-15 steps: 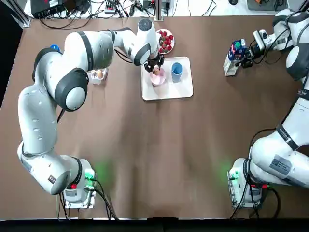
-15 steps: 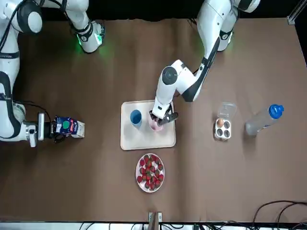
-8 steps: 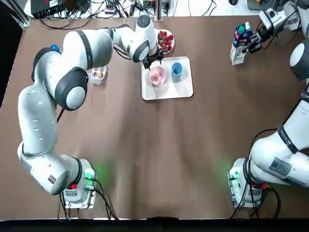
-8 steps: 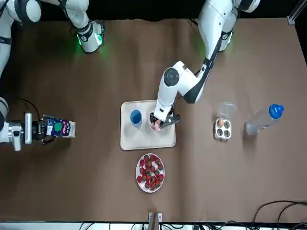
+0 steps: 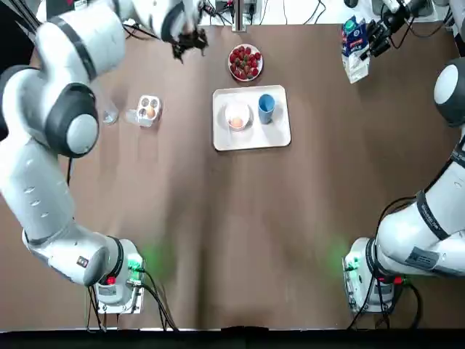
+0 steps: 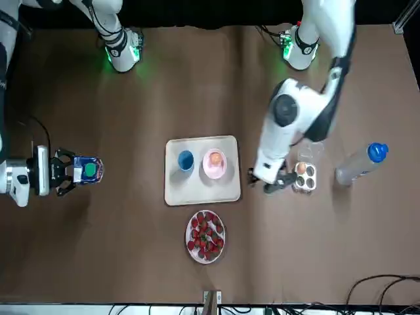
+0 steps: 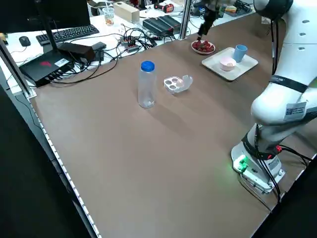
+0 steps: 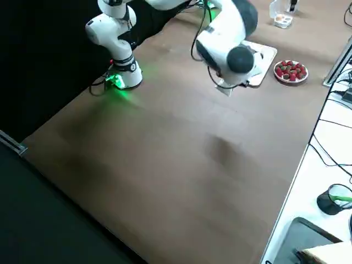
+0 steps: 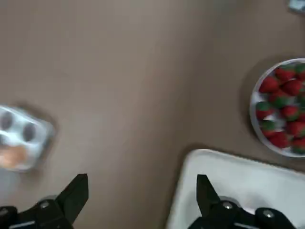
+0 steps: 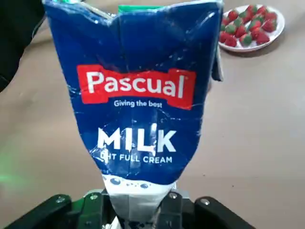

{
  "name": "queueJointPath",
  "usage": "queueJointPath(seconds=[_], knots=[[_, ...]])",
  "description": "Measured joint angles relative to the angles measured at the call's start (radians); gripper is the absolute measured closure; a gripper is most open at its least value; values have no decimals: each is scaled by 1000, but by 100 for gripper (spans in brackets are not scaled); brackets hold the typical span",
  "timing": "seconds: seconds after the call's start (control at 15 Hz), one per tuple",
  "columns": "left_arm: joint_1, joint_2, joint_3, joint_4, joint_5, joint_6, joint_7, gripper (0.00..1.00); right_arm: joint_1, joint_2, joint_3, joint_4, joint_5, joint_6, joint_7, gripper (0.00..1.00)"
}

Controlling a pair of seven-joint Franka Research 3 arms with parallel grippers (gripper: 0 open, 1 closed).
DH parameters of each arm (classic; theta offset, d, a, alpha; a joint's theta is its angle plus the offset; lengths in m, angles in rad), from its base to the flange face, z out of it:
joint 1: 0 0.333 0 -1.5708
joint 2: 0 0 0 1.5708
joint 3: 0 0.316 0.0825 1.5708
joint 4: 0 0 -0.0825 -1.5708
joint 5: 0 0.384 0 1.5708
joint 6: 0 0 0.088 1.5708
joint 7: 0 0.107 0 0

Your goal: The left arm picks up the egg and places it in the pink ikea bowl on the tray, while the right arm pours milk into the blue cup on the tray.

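Above table, right gripper clamping milk carton, left gripper spread wide

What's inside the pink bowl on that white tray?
One brownish egg lies in the pink bowl; nothing else shows. The bowl's bottom under the egg is covered, so I cannot tell what is beneath it.

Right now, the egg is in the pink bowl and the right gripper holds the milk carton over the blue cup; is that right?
Not over it: in the top view the right gripper holds the milk carton far from the blue cup. The rest holds.
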Motion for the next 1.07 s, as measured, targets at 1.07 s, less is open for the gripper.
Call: queueJointPath(seconds=[1.07], knots=[[254, -410, 101, 32, -216, -543, 822, 0, 416, -110, 1, -11, -284, 84, 575, 63]])
